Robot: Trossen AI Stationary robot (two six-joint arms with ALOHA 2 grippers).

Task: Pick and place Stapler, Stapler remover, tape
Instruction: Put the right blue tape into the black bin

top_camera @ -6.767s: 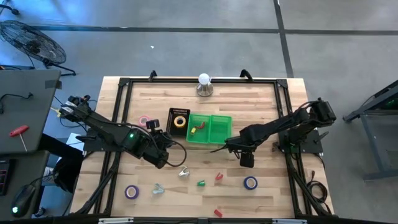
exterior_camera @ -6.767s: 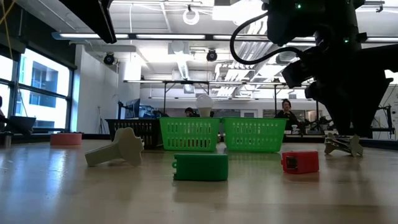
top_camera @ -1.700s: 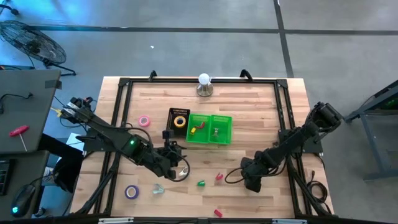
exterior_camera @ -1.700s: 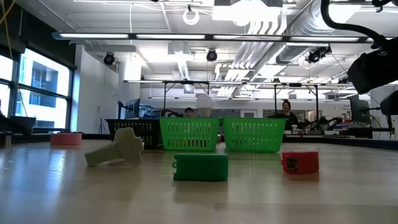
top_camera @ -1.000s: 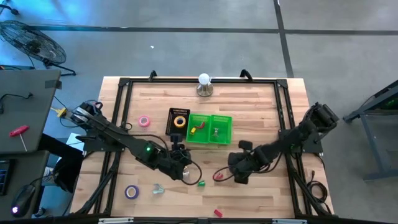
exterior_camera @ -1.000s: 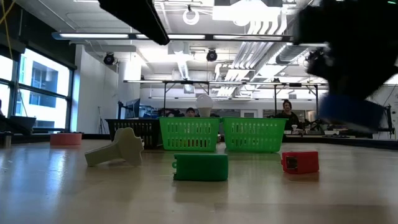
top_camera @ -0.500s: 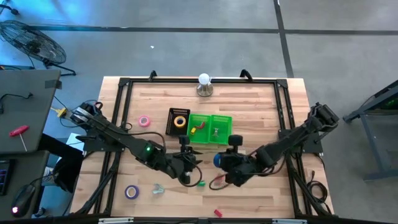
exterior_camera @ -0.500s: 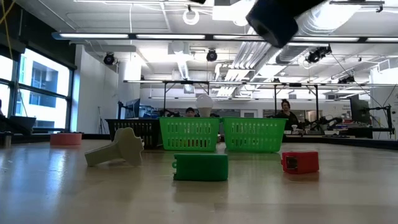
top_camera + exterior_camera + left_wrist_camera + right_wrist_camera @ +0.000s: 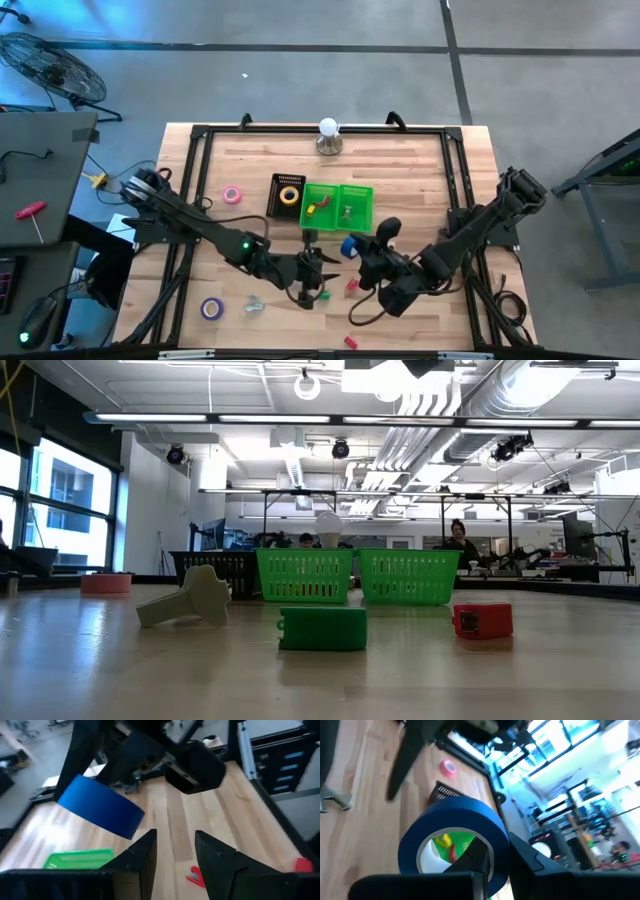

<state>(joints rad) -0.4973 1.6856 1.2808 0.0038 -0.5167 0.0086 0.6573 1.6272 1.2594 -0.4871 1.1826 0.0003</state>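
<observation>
Four tapes are the count I am working by, and only the yellow tape (image 9: pixel 288 196) is lying in the black tray (image 9: pixel 286 181). My right claw (image 9: pixel 356 252) is clamped on the blue tape (image 9: pixel 455 822), holding it above the counter (image 9: pixel 420 160) just short of the green baskets (image 9: pixel 337 189). One remover (image 9: pixel 348 211) is sitting in the right-hand basket.

The pink tape (image 9: pixel 232 194), purple tape (image 9: pixel 211 308), a second remover (image 9: pixel 254 303), the green stapler (image 9: pixel 323 294) and the red stapler (image 9: pixel 352 285) are waiting outside.

My left claw (image 9: pixel 175 837) is hovering with fingers apart and nothing showing between them, close beside my right one. That crowding is what I am judging as the tight spot. The far counter is offering room, and a red piece (image 9: pixel 349 342) is lying near the front edge.
</observation>
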